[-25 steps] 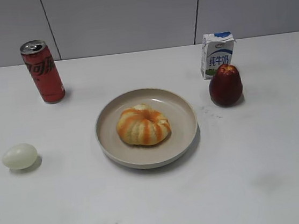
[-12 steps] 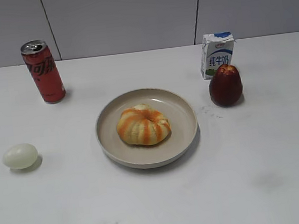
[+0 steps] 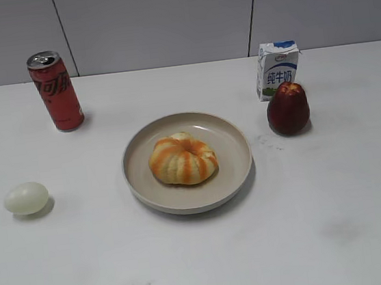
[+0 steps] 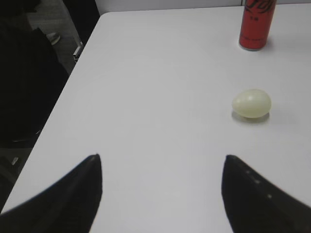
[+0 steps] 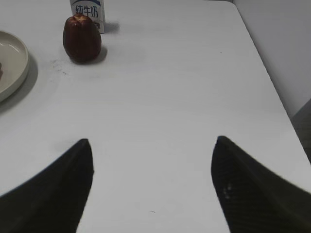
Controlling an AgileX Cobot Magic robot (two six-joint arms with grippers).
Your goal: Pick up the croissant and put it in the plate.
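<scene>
The croissant (image 3: 182, 158), a puffy round pastry with orange and cream stripes, lies in the middle of the beige plate (image 3: 232, 148) at the table's centre. Neither gripper shows in the exterior view. My left gripper (image 4: 162, 158) is open and empty over bare table near the left edge, well short of the egg. My right gripper (image 5: 151, 141) is open and empty over bare table at the right; the plate's rim (image 5: 14, 63) shows at that view's left edge.
A red cola can (image 3: 55, 91) stands back left, also in the left wrist view (image 4: 256, 24). A pale egg (image 3: 26, 198) (image 4: 251, 103) lies left. A milk carton (image 3: 277, 69) (image 5: 88, 9) and a dark red apple (image 3: 288, 109) (image 5: 81, 39) stand back right.
</scene>
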